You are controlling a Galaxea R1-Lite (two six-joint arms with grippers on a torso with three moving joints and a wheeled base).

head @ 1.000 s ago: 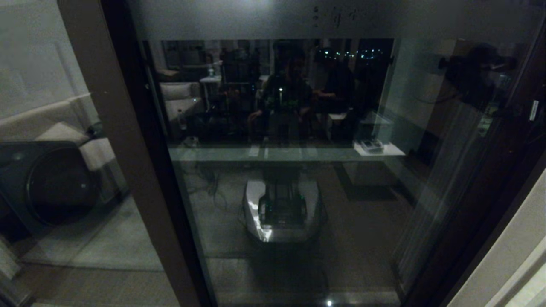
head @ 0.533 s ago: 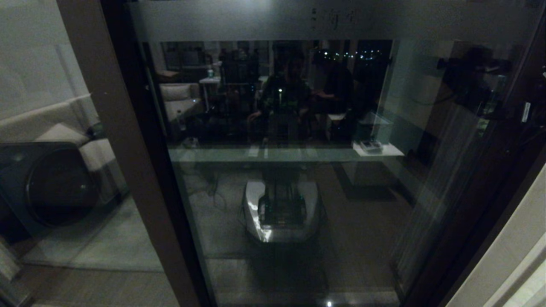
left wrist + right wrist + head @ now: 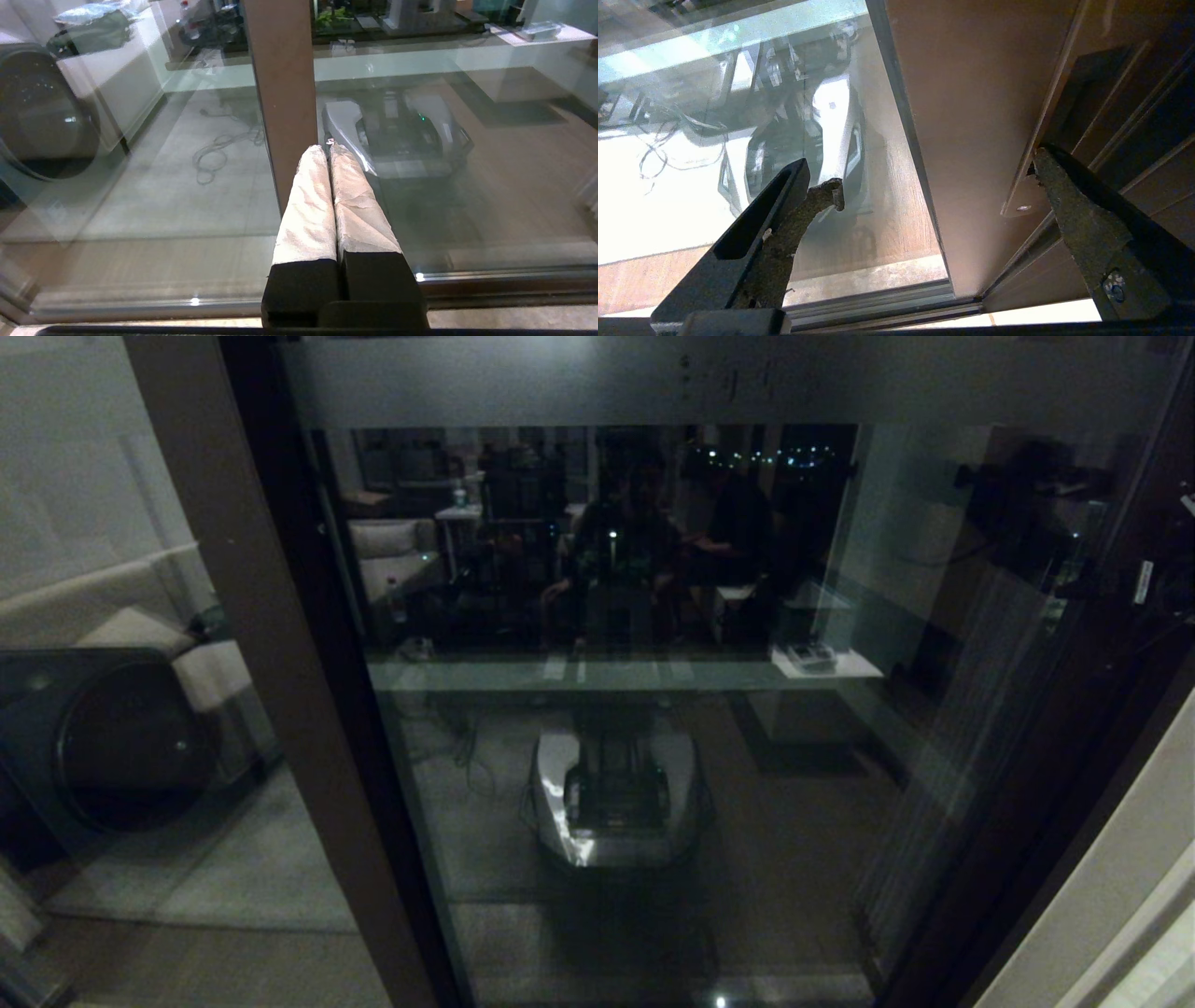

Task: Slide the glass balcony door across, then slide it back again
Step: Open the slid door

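The glass door [image 3: 653,709] fills the head view, its right stile close to the right jamb. The right gripper [image 3: 936,182] is spread wide, straddling that stile, one finger [image 3: 1069,205] tucked at the recessed handle [image 3: 1083,93]. To slide well, I judge it should seat that finger firmly in the recess, then pull level along the track without twisting. The left gripper [image 3: 329,151], its fingers pressed together on nothing, sits idle near the middle post [image 3: 280,84].

Glossy glass balcony door [image 3: 635,728] in matt brown frame; frosted top strip [image 3: 560,378]
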